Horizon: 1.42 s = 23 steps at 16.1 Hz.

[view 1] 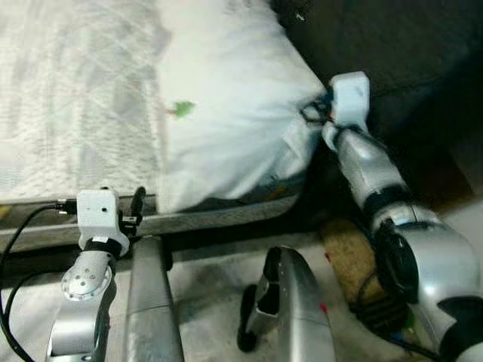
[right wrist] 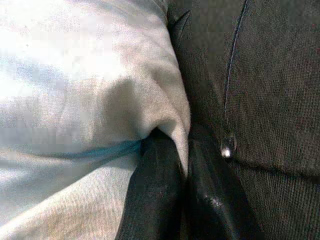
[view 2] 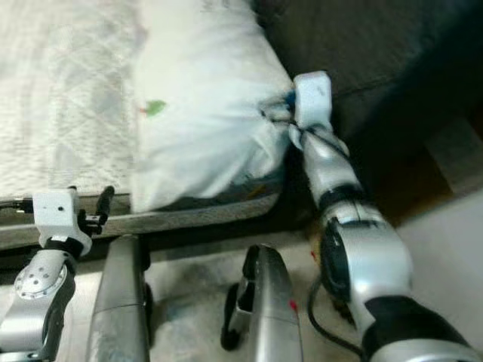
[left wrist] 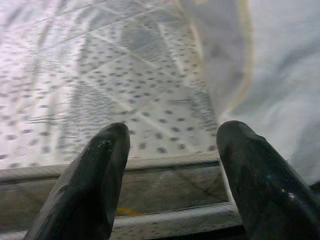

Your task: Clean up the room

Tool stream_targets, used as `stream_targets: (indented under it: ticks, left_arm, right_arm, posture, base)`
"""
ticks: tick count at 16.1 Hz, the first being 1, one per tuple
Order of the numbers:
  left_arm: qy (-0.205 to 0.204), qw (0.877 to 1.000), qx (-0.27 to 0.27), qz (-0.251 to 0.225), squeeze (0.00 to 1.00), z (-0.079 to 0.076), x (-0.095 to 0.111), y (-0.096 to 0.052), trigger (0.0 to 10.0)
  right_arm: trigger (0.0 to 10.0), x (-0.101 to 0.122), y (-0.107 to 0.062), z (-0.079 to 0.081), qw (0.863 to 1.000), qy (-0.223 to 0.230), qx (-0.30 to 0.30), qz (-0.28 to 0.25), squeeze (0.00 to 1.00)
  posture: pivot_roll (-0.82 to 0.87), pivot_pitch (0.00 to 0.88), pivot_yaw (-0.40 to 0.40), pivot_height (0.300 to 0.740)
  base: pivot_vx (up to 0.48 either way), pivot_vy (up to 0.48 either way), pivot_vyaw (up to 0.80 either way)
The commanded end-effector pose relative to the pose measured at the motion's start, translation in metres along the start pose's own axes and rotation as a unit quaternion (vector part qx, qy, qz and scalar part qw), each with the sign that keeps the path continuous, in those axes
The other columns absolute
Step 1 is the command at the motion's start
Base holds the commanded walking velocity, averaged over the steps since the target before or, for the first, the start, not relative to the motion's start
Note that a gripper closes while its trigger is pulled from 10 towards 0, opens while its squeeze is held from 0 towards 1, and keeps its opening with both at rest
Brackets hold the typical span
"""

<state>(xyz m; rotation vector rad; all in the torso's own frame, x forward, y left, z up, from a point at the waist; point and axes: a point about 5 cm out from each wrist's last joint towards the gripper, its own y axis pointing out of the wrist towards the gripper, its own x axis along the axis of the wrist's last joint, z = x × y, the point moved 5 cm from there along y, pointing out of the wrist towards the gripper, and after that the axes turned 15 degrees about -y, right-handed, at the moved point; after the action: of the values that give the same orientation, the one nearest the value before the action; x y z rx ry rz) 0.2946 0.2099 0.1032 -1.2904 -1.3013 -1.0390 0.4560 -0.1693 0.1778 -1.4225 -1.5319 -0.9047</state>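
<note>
Right gripper (right wrist: 182, 165) pinched shut on the pillow (view 1: 226, 98) edge, upper centre of frame, beside the dark headboard (right wrist: 260, 75). Left gripper (left wrist: 172, 170) spread wide, hovering over the mattress (view 1: 75, 98) rim at lower left, holding nothing. Seemingly early: pillow gripped, not yet straightened or placed.
</note>
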Motion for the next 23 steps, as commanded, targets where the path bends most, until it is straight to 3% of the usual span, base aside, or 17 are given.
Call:
stream_targets:
  ticks: [1,3,5,7,11,13,18,19,20,21,22,23]
  left_arm:
    - [0.001,1.0,-0.012,0.004,0.0,-0.006,-0.003,0.001,10.0]
    - [0.001,1.0,-0.016,0.003,0.0,-0.006,-0.003,0.004,10.0]
    - [0.004,1.0,-0.027,0.003,0.0,-0.009,-0.002,0.011,10.0]
    - [0.006,0.999,-0.038,0.0,0.0,-0.013,0.0,0.018,10.0]
    - [0.005,0.999,-0.042,-0.006,0.0,-0.016,0.002,0.026,10.0]
    - [0.003,0.999,-0.041,-0.01,0.0,-0.017,0.002,0.029,10.0]
    - [0.005,0.999,-0.029,-0.022,0.0,-0.008,0.005,0.031,10.0]
    - [0.005,0.999,-0.027,-0.022,0.0,-0.008,0.004,0.029,10.0]
    - [0.004,0.999,-0.027,-0.022,0.0,-0.008,0.003,0.028,10.0]
    - [0.003,0.999,-0.027,-0.02,0.0,-0.008,0.002,0.025,10.0]
    - [0.004,0.999,-0.03,-0.016,0.0,-0.008,0.0,0.021,10.0]
    - [0.006,0.999,-0.032,-0.012,0.0,-0.007,-0.001,0.018,10.0]
  right_arm:
    - [0.0,-0.014,-0.01,-0.032,0.999,-0.001,-0.042,0.002,0.0]
    - [0.0,-0.037,-0.019,-0.026,0.999,0.005,-0.034,0.02,0.0]
    - [0.0,-0.072,-0.036,-0.01,0.998,0.022,-0.024,0.047,0.0]
    - [0.0,-0.08,-0.04,-0.002,0.998,0.026,-0.023,0.054,0.0]
    - [0.0,-0.073,-0.034,0.01,0.998,0.027,-0.002,0.048,0.0]
    - [0.0,-0.055,-0.024,-0.001,0.999,0.005,0.005,0.044,0.0]
    - [0.0,-0.04,-0.023,-0.077,0.992,-0.039,-0.094,0.071,0.0]
    - [0.0,-0.047,-0.028,-0.084,0.99,-0.045,-0.106,0.083,0.0]
    - [0.0,-0.051,-0.029,-0.082,0.99,-0.039,-0.102,0.086,0.0]
    - [2.7,-0.057,-0.029,-0.07,0.993,-0.029,-0.077,0.085,0.0]
    - [10.0,-0.062,-0.03,-0.054,0.996,-0.011,-0.046,0.078,1.0]
    - [10.0,-0.067,-0.032,-0.042,0.997,-0.004,-0.022,0.072,1.0]
  posture:
    - [0.19,0.101,-0.152,0.567]
    - [0.17,0.096,-0.137,0.567]
    - [0.15,0.087,-0.116,0.567]
    - [0.15,0.08,-0.108,0.567]
    - [0.14,0.065,-0.107,0.567]
    - [0.14,0.057,-0.11,0.567]
    - [0.15,0.052,-0.124,0.567]
    - [0.15,0.053,-0.124,0.567]
    - [0.15,0.057,-0.122,0.567]
    - [0.14,0.068,-0.117,0.567]
    - [0.14,0.081,-0.114,0.567]
    - [0.14,0.084,-0.116,0.567]
  base:
    - [0.0,0.0,0.0]
    - [0.0,0.0,0.0]
    - [0.0,0.0,0.0]
    - [0.0,0.0,0.0]
    - [0.0,0.0,0.0]
    - [0.0,0.0,0.0]
    - [0.0,0.0,0.0]
    - [0.0,0.0,0.0]
    - [0.0,0.0,0.0]
    - [0.0,0.0,0.0]
    - [0.0,0.0,0.0]
    - [0.0,0.0,0.0]
